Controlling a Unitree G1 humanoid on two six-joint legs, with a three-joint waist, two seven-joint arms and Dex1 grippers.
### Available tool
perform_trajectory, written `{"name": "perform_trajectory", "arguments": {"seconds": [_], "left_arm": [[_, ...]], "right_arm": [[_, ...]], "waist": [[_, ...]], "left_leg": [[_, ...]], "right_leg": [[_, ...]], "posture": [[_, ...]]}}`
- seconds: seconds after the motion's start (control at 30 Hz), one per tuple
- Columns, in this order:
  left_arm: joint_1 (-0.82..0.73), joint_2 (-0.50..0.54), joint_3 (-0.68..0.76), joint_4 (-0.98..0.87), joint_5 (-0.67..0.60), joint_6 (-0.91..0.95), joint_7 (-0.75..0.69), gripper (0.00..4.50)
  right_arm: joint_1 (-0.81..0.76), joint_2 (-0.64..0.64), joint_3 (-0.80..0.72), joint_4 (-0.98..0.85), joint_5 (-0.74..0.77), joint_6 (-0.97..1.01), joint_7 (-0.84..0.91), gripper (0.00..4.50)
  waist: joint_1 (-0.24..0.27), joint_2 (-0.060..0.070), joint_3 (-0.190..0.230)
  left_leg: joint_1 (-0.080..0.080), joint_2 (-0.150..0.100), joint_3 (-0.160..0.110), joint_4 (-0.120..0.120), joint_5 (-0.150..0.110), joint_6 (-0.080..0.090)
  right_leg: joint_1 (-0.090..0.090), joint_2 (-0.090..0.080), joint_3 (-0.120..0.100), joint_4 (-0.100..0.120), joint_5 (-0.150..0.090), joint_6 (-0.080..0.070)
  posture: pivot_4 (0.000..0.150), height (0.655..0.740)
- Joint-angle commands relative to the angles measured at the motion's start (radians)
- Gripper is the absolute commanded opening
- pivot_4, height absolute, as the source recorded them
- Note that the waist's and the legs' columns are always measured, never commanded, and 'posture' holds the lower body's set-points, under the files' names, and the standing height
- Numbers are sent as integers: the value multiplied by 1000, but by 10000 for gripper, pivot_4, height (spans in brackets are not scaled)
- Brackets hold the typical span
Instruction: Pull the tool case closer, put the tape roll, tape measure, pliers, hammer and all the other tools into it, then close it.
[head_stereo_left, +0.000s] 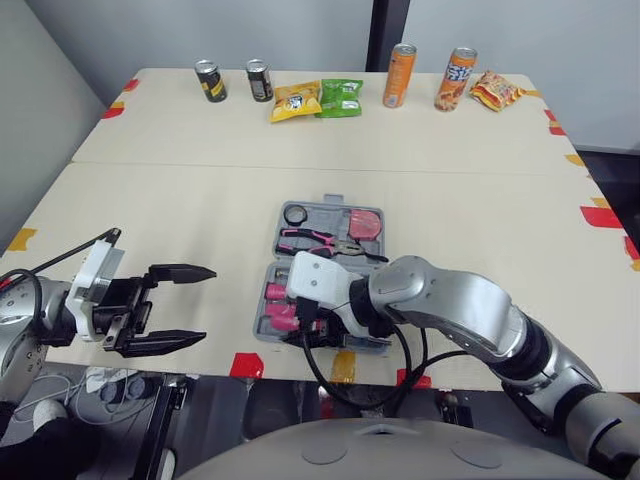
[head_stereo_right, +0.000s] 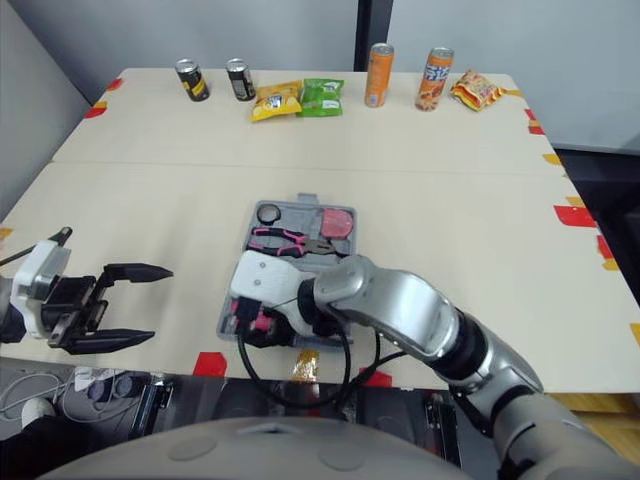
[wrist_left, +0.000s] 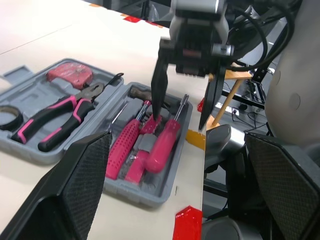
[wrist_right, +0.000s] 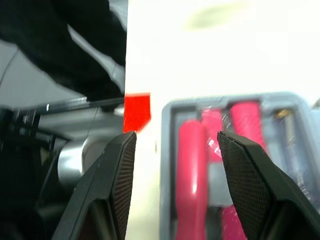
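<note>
Head view: shows four cans (head_stereo_left: 400, 75) and three snack packets (head_stereo_left: 296, 101) along the far side of the table (head_stereo_left: 450, 200). Shows one open tool case (head_stereo_left: 327, 211) at the near edge, holding tape roll (head_stereo_left: 296, 214), tape measure (head_stereo_left: 366, 224) and pliers (head_stereo_left: 312, 238) in its far half. Places left gripper (head_stereo_left: 208, 304) beside it, fingers spread, empty.

Left wrist view: shows at least two pink screwdrivers (wrist_left: 162, 147), overlapping, in the near half; right gripper (wrist_left: 176, 122) above them, fingers apart.

Right wrist view: cuts off the screwdrivers between those spread fingers.

Drink cans (head_stereo_left: 400, 75) and snack bags (head_stereo_left: 296, 101)
</note>
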Motion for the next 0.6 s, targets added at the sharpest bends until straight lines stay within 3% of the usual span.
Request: {"name": "perform_trajectory", "arguments": {"seconds": [0.03, 0.23, 0.6], "left_arm": [[-7, -2, 12, -16, 0, 3, -43, 45000], [-2, -2, 18, -13, 1, 4, -43, 45000], [12, 3, 18, -8, -3, -10, -43, 45000]], "right_arm": [[66, -38, -65, -60, 28, -93, 37, 27232], [172, -89, -74, -54, 0, -219, 62, 27232], [232, -125, -36, -31, -53, -271, 50, 27232]], "waist": [[2, 0, 0], [-5, 0, 0], [-4, 0, 0]], "left_leg": [[0, 0, 0, 0, 0, 0], [1, 0, -1, -1, 0, 0], [1, 0, -1, -1, 0, 0]], "right_leg": [[0, 0, 0, 0, 0, 0], [0, 1, 0, 1, 0, 0], [0, 0, 0, 1, 0, -1]], "posture": [[1500, 7400], [1500, 7400], [1500, 7400]]}}
